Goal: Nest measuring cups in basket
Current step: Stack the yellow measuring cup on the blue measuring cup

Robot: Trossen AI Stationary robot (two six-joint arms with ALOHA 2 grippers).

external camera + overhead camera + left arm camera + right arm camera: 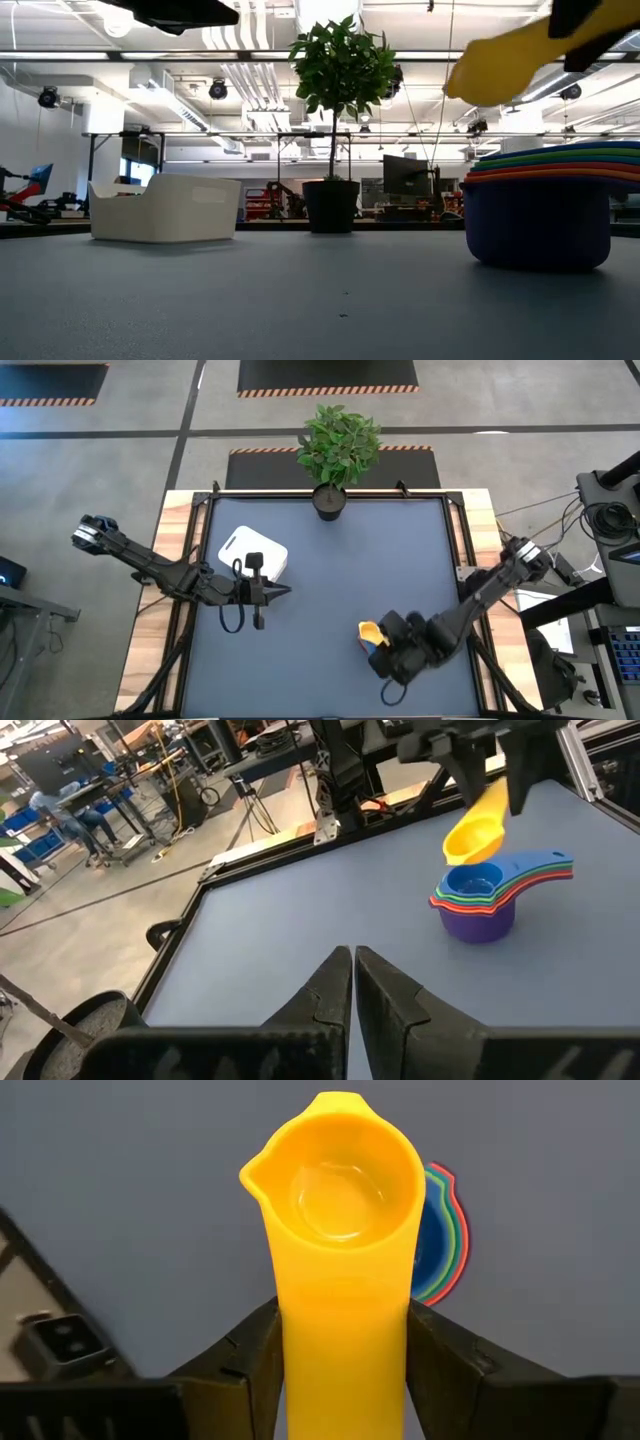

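Observation:
My right gripper (345, 1370) holds the yellow measuring cup (340, 1190), which hovers just above a nested stack of several cups (478, 900). The stack has the purple cup at the bottom and the blue one on top, and it stands by its base on the table (540, 215) near the near right part. The white basket (252, 555) sits on the table's left half, with nothing seen in it. My left gripper (352, 982) is shut and hovers beside the basket's near edge (258, 595). My right gripper pinches the yellow cup's flat handle (345, 1345) between its two fingers (250, 1355), one on each long edge. The fingers lie along the handle, and the bowl points away from the wrist. The cup is lifted clear (495, 70) and tilted, bowl end lower, above the stack.
A black pot with a green plant (330, 500) stands at the middle of the table's far edge. The grey mat between the basket and the stack is bare. Wooden rails and black frame bars (455, 530) run along the table's sides.

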